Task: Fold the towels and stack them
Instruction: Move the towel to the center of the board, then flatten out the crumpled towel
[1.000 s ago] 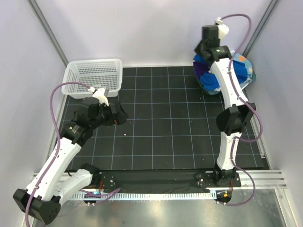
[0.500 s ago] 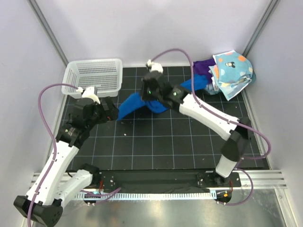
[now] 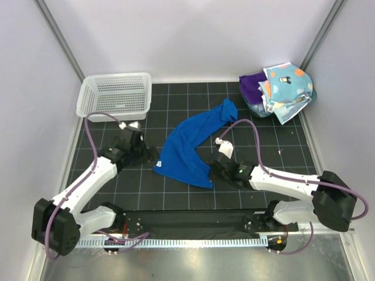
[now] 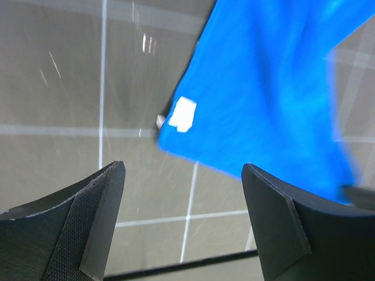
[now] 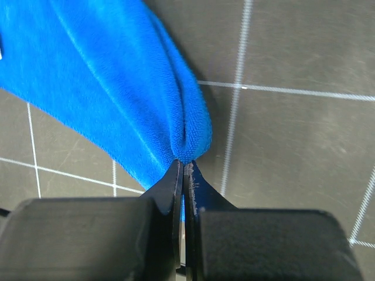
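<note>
A royal blue towel (image 3: 190, 143) lies stretched diagonally across the middle of the black grid mat. My right gripper (image 3: 214, 171) is shut on its near right corner, which bunches at the fingertips in the right wrist view (image 5: 186, 167). My left gripper (image 3: 150, 156) is open and empty just left of the towel's near left corner, whose white tag (image 4: 183, 113) shows in the left wrist view. A polka-dot towel (image 3: 285, 86) and a purple towel (image 3: 253, 85) lie piled in the teal tub at the far right. No white towel is in view.
A white mesh basket (image 3: 115, 95) stands at the far left corner of the mat. The teal tub (image 3: 310, 96) sits at the far right against the wall. Walls close in on both sides.
My right arm has pulled the blue towel out of the tub and down to the near middle of the mat. My left arm has lowered toward the towel's left corner.
</note>
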Controlling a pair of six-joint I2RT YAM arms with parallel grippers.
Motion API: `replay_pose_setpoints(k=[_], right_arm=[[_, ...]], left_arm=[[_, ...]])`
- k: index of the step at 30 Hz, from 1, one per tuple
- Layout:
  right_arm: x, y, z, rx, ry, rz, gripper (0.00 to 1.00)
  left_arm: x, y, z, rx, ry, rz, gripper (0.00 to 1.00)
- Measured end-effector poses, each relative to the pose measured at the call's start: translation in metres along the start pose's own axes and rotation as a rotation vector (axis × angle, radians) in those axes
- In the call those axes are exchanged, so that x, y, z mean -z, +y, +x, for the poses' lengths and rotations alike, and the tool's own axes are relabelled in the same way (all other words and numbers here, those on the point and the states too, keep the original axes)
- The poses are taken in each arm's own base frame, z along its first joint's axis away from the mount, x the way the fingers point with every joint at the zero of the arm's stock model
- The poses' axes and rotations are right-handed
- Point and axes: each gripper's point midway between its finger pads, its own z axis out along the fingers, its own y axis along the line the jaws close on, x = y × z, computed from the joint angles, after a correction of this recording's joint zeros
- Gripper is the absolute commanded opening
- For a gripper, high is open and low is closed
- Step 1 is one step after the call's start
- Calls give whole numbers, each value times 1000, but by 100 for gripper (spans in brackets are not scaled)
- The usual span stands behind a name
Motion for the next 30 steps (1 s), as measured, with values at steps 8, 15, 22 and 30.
replay_pose_setpoints(k=[8, 15, 22, 30], right_arm=[[-9, -21, 13, -18, -1, 52, 5], [-22, -27, 24, -6, 24, 82, 8], [-29, -25, 26, -5, 27, 81, 10], [-31, -22, 24, -3, 25, 86, 20]], left_arm=[[-40, 21, 58, -20, 112, -139, 81], [-77, 14, 66, -51, 137, -139, 77], [-93, -4, 53, -53, 81, -83, 63], [-101, -15, 57, -62, 77, -54, 21]])
